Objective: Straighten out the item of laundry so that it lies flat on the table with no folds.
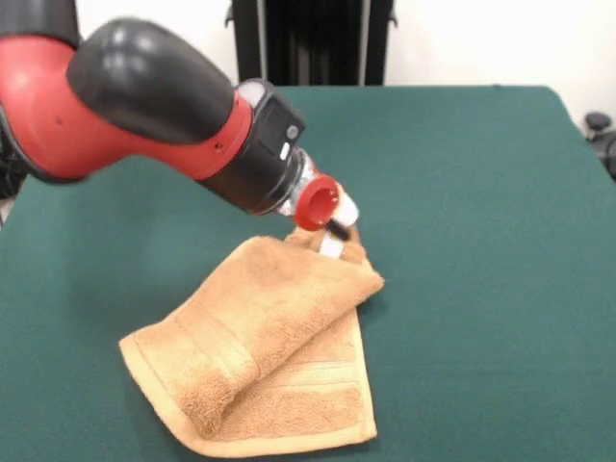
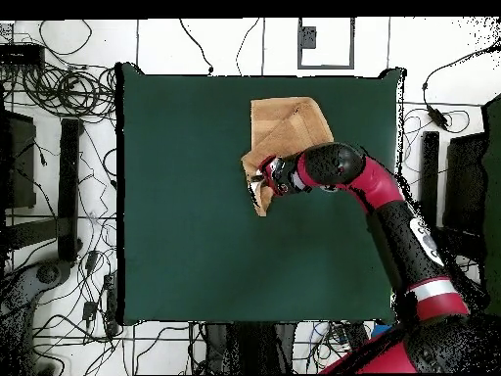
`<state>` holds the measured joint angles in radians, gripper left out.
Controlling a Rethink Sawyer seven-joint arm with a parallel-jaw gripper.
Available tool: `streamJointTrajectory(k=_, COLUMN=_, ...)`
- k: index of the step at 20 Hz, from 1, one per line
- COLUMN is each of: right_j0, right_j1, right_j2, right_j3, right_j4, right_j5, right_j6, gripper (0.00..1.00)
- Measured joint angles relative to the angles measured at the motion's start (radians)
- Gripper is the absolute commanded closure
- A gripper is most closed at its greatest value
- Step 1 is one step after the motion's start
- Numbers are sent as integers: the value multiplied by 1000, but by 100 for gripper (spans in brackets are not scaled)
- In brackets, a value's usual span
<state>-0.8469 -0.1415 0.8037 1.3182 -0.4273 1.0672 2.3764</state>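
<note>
The orange-tan towel [image 1: 274, 356] lies folded over on itself on the green table [image 1: 481, 241], with one flap doubled across the rest and its border band showing. My gripper [image 1: 336, 240] reaches down at the towel's far corner, and the cloth is bunched up around its tips, so it looks shut on that corner. In the overhead view the towel [image 2: 291, 125] lies near the table's [image 2: 186, 196] top edge, and the gripper [image 2: 257, 180] is at the towel's lower left corner.
The red and black arm [image 1: 144, 96] crosses the picture's upper left above the table. Cables and stands lie on the floor around the table [image 2: 59, 98]. Wide green cloth stretches to the towel's left in the overhead view.
</note>
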Motion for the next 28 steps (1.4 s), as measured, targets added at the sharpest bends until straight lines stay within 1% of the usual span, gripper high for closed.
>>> streamJointTrajectory(k=2, right_j0=21, right_j1=-60, right_j2=-20, right_j3=6, right_j4=-93, right_j5=-34, right_j6=0, gripper=100)
streamJointTrajectory(k=4, right_j0=40, right_j1=-109, right_j2=-37, right_j3=10, right_j4=-160, right_j5=-58, right_j6=0, gripper=100)
streamJointTrajectory(k=6, right_j0=82, right_j1=-200, right_j2=-71, right_j3=13, right_j4=-268, right_j5=-89, right_j6=0, gripper=100)
streamJointTrajectory(k=10, right_j0=114, right_j1=-282, right_j2=-95, right_j3=7, right_j4=-348, right_j5=-101, right_j6=0, gripper=100)
streamJointTrajectory(k=12, right_j0=125, right_j1=-328, right_j2=-105, right_j3=-13, right_j4=-391, right_j5=-101, right_j6=0, gripper=100)
streamJointTrajectory(k=16, right_j0=125, right_j1=-346, right_j2=-115, right_j3=-55, right_j4=-422, right_j5=-101, right_j6=0, gripper=100)
streamJointTrajectory(k=21, right_j0=130, right_j1=-345, right_j2=-141, right_j3=-134, right_j4=-483, right_j5=-102, right_j6=0, gripper=100)
streamJointTrajectory(k=24, right_j0=147, right_j1=-347, right_j2=-169, right_j3=-160, right_j4=-521, right_j5=-102, right_j6=0, gripper=100)
streamJointTrajectory(k=28, right_j0=205, right_j1=-358, right_j2=-238, right_j3=-175, right_j4=-594, right_j5=-102, right_j6=0, gripper=100)
